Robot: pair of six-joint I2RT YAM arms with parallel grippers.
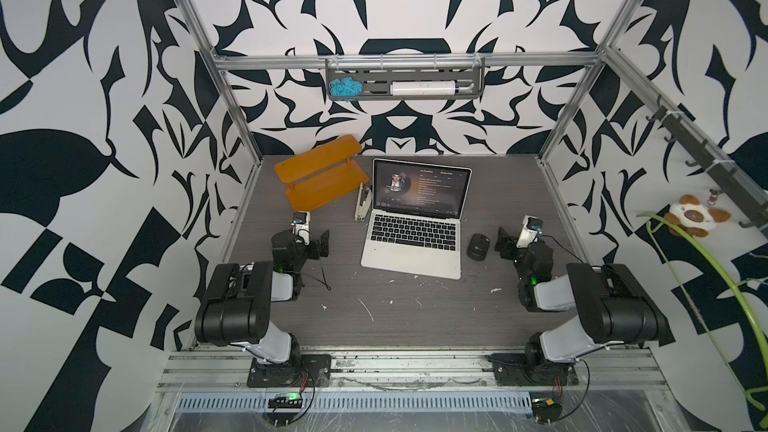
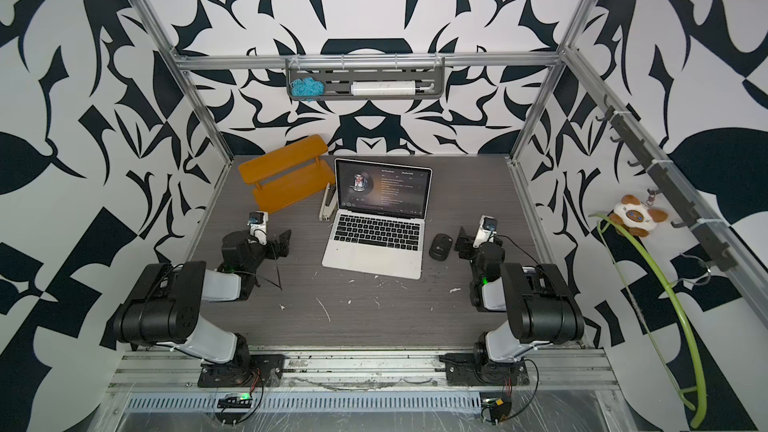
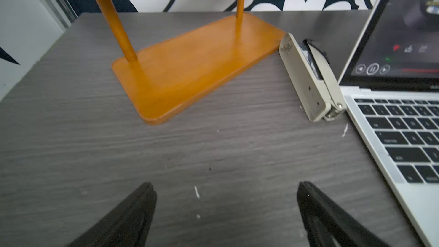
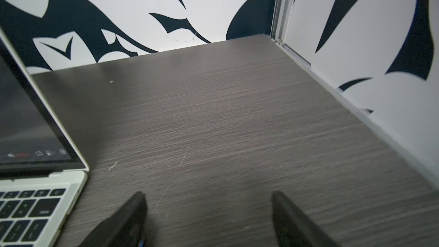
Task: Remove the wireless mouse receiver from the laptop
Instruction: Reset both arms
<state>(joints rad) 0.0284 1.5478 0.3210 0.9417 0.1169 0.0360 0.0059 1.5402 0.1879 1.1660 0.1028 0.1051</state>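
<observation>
The left arm's (image 1: 232, 305) jaws stand spread wide over bare counter with nothing between them; in the left wrist view the two black fingertips (image 3: 142, 200) sit well apart. The right arm's (image 1: 615, 309) jaws are just as wide and just as empty.

Between the two arms, the grey wood-grain counter (image 1: 415, 317) is a broad free stretch flecked with white scuffs, running from the near rail up to the front edge of the slim silver laptop with black keys (image 1: 411, 261). The laptop sits mid-counter in both top views (image 2: 374, 257), between the two sets of jaws. Its lid is up and its black-bordered screen is lit with a dark music player and a round portrait.

Its long axis runs across the counter from left to right. The hinge is on the far side and the screen faces the arms. The front edge lies a little askew, with the right corner nearer the near rail.

A black oval mouse (image 1: 478, 246) lies between the laptop's right edge and the right jaws, apart from both. Behind it the counter is bare up to the right wall's rail.

The left side is tighter. A beige stapler (image 3: 311, 79) lies just beside the laptop's left rear corner. Its far end meets the corner of an orange wooden two-tier shelf (image 1: 322, 172); whether they touch I cannot tell.
</observation>
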